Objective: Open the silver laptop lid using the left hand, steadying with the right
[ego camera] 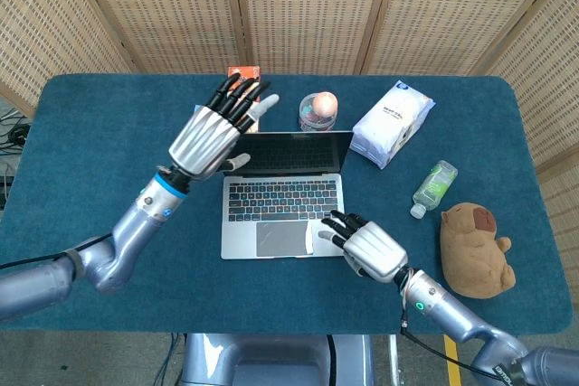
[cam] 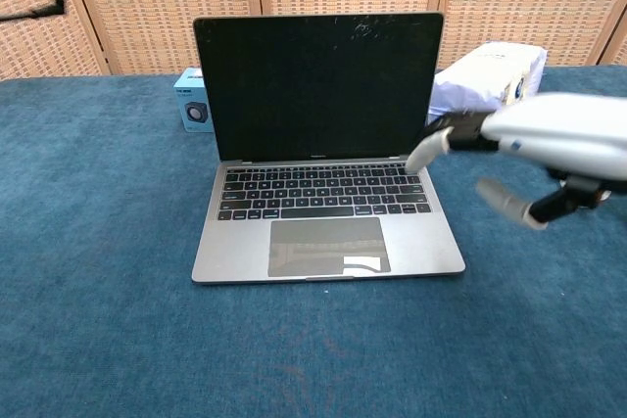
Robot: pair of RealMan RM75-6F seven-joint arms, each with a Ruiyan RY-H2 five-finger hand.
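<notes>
Silver laptop [ego camera: 282, 201] at middle of desk [ego camera: 90, 160], lid upright, dark screen [cam: 318, 85] facing robot. Left hand [ego camera: 206, 137] raised beside lid's left edge, fingers [ego camera: 237, 97] spread, gripping nothing. Right hand [ego camera: 373, 250] lifted off laptop's right front corner, fingers [cam: 431, 149] apart, empty.

Silver laptop [cam: 323, 242], black screen [cam: 318, 85]

We found a staged test area, likely a lab: a table [ego camera: 81, 151] under blue cloth, wicker screens [ego camera: 298, 6] closing it off, and unrelated props [ego camera: 475, 246] laid out.
</notes>
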